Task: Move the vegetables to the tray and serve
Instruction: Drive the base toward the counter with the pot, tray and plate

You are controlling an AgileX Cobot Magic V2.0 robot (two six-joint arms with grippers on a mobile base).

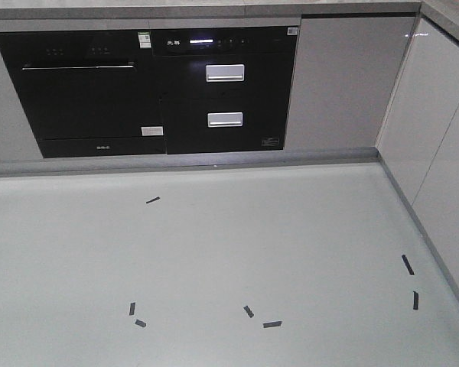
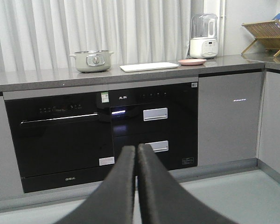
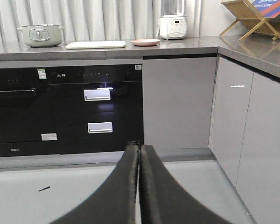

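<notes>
Tray (image 2: 149,66): flat on countertop (image 2: 37,77), between pot (image 2: 92,60) and pink plate (image 2: 192,61); likely rigid, light and slick, so best taken at the raised rim. No vegetables visible. Left gripper (image 2: 136,150) and right gripper (image 3: 140,149): jaws pressed together, empty.

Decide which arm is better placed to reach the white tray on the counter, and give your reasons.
Left, tentatively. The tray sits almost straight ahead of the left gripper, but off to the left of the right gripper. Both are shut and far away.
</notes>
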